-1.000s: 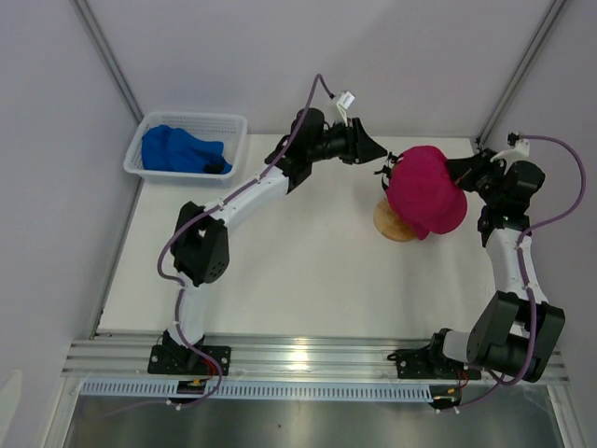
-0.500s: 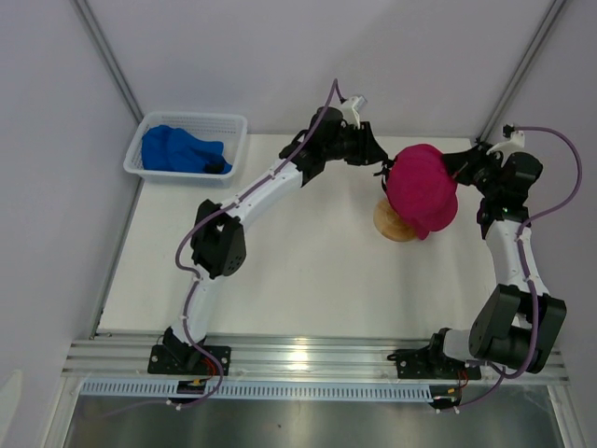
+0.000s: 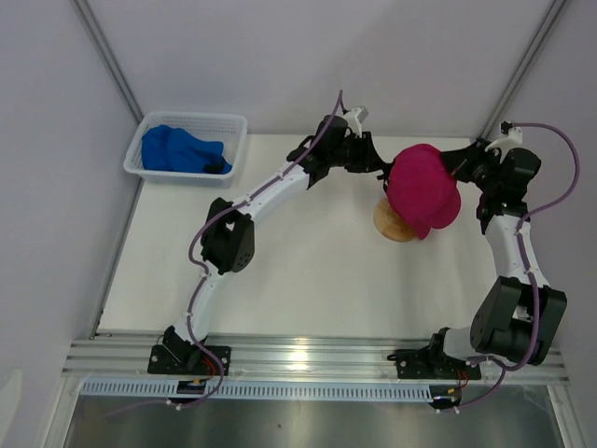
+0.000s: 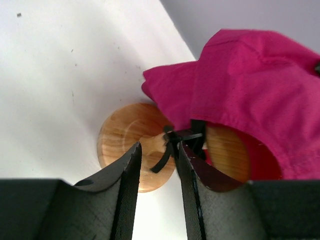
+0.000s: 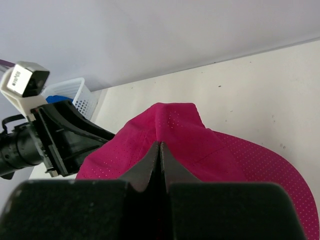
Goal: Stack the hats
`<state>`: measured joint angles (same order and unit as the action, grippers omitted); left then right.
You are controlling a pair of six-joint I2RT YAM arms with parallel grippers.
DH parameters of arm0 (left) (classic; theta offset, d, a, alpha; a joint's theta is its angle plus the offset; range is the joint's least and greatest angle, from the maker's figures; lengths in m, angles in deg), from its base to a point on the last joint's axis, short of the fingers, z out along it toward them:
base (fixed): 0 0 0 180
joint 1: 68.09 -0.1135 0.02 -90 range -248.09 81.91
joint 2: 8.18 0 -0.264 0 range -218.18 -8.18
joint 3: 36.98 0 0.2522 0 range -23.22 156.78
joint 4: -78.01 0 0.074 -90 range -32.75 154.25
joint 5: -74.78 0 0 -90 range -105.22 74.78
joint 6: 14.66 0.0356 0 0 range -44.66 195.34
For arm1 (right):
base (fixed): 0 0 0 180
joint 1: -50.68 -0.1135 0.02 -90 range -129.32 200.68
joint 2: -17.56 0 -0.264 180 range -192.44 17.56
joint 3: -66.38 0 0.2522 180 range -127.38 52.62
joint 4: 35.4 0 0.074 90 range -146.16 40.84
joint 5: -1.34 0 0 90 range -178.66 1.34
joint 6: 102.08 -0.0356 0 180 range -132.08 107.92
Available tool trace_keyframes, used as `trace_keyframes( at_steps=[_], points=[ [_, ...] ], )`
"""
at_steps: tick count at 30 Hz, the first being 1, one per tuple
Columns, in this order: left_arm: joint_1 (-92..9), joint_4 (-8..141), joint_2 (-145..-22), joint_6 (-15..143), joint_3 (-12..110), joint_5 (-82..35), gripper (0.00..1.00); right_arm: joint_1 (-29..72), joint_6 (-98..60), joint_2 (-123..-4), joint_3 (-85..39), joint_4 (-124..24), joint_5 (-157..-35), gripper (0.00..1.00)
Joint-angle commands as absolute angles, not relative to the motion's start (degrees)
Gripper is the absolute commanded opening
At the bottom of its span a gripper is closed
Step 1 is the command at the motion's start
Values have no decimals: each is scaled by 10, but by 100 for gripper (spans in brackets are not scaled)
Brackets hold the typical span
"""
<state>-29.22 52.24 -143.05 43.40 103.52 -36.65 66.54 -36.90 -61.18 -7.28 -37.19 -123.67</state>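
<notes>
A magenta hat (image 3: 424,191) hangs over the round wooden stand (image 3: 390,224) at the back right of the table. My right gripper (image 3: 457,168) is shut on a fold of its crown, as the right wrist view (image 5: 159,145) shows. My left gripper (image 3: 382,171) is at the hat's left side, open with a narrow gap. In the left wrist view (image 4: 159,147) the hat's (image 4: 250,85) black back strap (image 4: 172,142) lies at its fingertips, above the stand (image 4: 125,140). Blue hats (image 3: 177,149) lie in the basket. A second magenta hat is not in view.
The white mesh basket (image 3: 191,118) sits at the back left corner, against the wall and the slanted frame post. It also shows in the right wrist view (image 5: 75,95). The left arm stretches across the back of the table.
The left arm has come down, keeping its gripper at the hat's left side. The right gripper and hat have shifted slightly towards the back.
</notes>
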Motion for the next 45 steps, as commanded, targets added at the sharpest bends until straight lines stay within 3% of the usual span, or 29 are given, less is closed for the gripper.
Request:
trace_keyframes(
  at_steps=[1,12,20,25,28,34,38,42,45],
  points=[
    [-285,519,-1452,434,1070,-380,40,656,-370,-627,-103,-348,-1242,0],
    [-286,514,-1456,435,1069,-361,43,639,-334,-645,-122,-390,-1220,0],
    [-286,513,-1454,440,1073,-355,46,629,-300,-663,-153,-451,-1180,21],
    [-283,499,-1478,448,1077,-339,46,622,-303,-674,-130,-463,-1178,23],
    [-277,493,-1483,463,1085,-320,47,621,-300,-664,-115,-463,-1164,39],
    [-270,477,-1499,470,1098,-313,47,621,-294,-616,-111,-473,-1119,80],
    [-276,454,-1482,483,1092,-319,45,620,-290,-579,-117,-481,-1089,99],
    [-313,458,-1410,494,1046,-398,46,622,-291,-552,-166,-543,-1050,99],
    [-350,463,-1325,527,997,-396,48,628,-287,-552,-228,-617,-1045,99]
  ],
)
